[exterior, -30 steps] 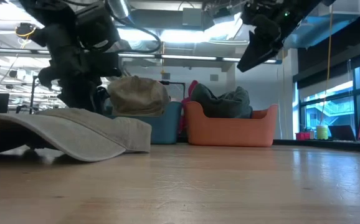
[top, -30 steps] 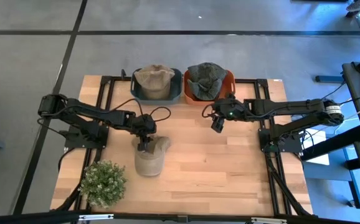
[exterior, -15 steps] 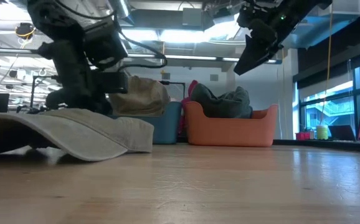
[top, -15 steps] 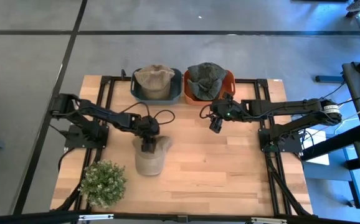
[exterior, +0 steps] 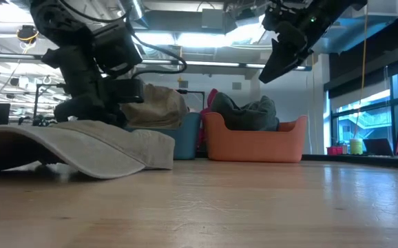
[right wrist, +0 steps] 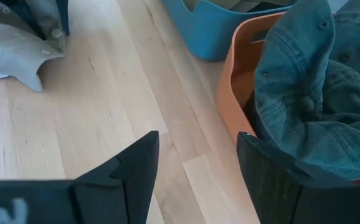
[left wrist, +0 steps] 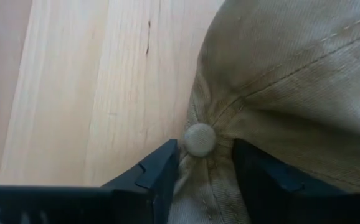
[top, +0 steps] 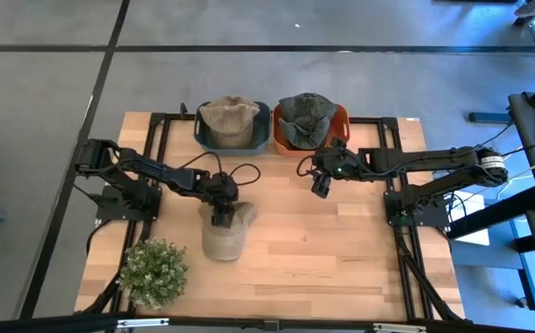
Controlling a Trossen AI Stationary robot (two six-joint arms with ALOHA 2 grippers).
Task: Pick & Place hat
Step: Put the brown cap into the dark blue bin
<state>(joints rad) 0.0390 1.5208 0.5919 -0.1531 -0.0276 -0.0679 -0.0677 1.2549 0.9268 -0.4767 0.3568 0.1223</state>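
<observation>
tan hats [top: 223, 236] (two), green one [top: 305, 116]

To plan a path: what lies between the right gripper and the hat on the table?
Only bare table lies between the right gripper and the hat, in the high view.

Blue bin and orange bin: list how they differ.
The blue bin sits on the left arm's side of the table's far edge; the orange bin sits beside it on the right arm's side. The blue bin holds a tan hat; the orange bin holds a dark grey-green hat. The right tool hovers nearer the orange bin than the blue bin. Both are similar open tubs, each holding a hat.
</observation>
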